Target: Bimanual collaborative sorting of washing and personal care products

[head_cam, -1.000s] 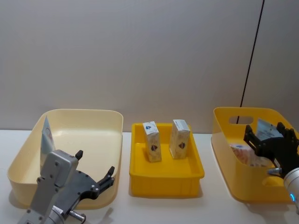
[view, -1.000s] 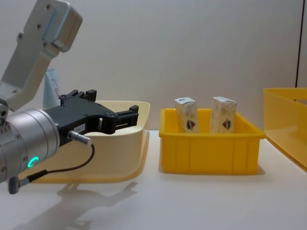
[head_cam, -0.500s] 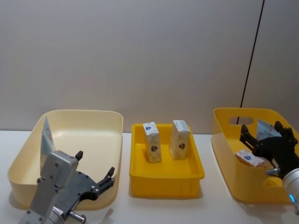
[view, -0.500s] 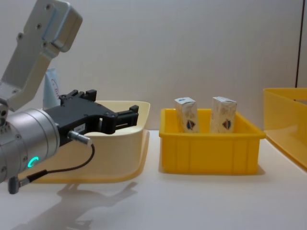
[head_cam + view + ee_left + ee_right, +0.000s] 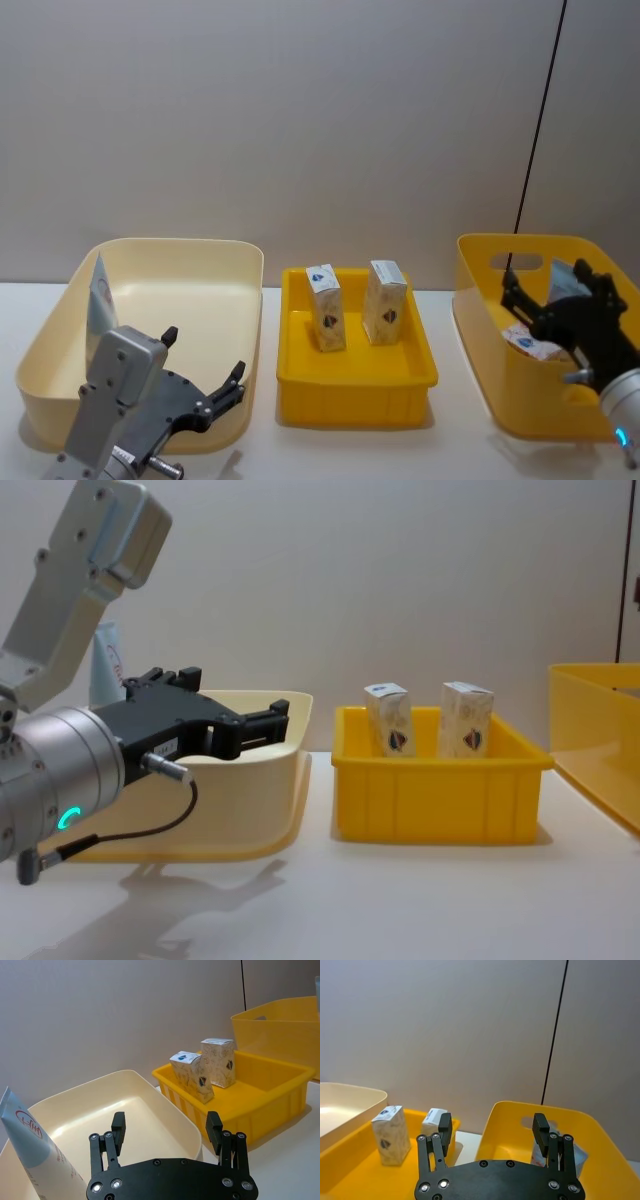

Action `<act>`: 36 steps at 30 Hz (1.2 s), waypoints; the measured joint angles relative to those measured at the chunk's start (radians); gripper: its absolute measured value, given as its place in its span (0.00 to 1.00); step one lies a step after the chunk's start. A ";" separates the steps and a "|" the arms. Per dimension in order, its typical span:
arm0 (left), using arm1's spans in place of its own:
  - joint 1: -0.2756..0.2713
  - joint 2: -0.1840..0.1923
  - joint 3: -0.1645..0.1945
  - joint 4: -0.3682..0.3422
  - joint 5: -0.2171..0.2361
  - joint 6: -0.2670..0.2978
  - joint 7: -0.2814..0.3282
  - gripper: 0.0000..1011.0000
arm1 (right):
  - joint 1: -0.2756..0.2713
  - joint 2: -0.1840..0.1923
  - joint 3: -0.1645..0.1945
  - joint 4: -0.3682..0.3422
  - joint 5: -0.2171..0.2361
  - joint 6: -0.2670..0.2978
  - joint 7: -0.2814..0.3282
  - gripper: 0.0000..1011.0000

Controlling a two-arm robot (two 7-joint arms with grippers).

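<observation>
Two white cartons (image 5: 325, 307) (image 5: 385, 301) stand upright in the middle yellow tray (image 5: 355, 398); the chest view shows the cartons (image 5: 390, 720) (image 5: 466, 718) from the side. A light-blue tube (image 5: 98, 295) leans in the cream bin (image 5: 175, 245). Another carton (image 5: 530, 344) lies in the right yellow bin (image 5: 480, 330), with a tube (image 5: 563, 275) behind it. My right gripper (image 5: 553, 290) hovers open and empty over that bin. My left gripper (image 5: 205, 385) stays open and empty at the cream bin's near right corner. In the left wrist view, the left gripper (image 5: 166, 1127) faces the inside of the cream bin.
The three containers stand in a row on a white table before a grey wall. Bare table lies in front of the tray (image 5: 440, 790) and between the containers. The right wrist view shows my right gripper (image 5: 492, 1127) above the yellow bin's rim (image 5: 520, 1110).
My right gripper has moved slightly left over the yellow bin. The left arm has not moved.
</observation>
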 joint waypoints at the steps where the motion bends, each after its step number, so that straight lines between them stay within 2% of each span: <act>1: 0.000 0.000 0.000 0.000 0.000 0.000 0.000 0.99 | -0.005 0.002 -0.004 -0.002 0.002 -0.001 -0.001 0.99; 6: 0.000 0.000 0.000 0.000 0.000 0.000 0.000 0.99 | -0.039 0.017 -0.035 -0.019 0.022 -0.015 -0.014 0.99; 13: 0.000 0.000 0.000 0.000 0.000 0.000 0.000 0.99 | -0.115 0.050 -0.108 -0.058 0.064 -0.048 -0.039 0.99; 14: 0.000 0.000 0.000 0.000 0.000 0.000 0.000 0.99 | -0.115 0.050 -0.108 -0.058 0.064 -0.048 -0.039 0.99; 21: 0.000 0.000 0.000 0.000 0.000 0.000 0.000 0.99 | -0.181 0.078 -0.168 -0.090 0.101 -0.077 -0.060 0.99; 27: 0.000 0.000 0.000 0.000 0.000 0.000 0.000 0.99 | -0.202 0.087 -0.188 -0.100 0.113 -0.086 -0.067 0.99; 36: 0.000 0.000 0.000 0.000 0.000 0.000 0.000 0.99 | -0.204 0.088 -0.190 -0.101 0.114 -0.086 -0.068 0.99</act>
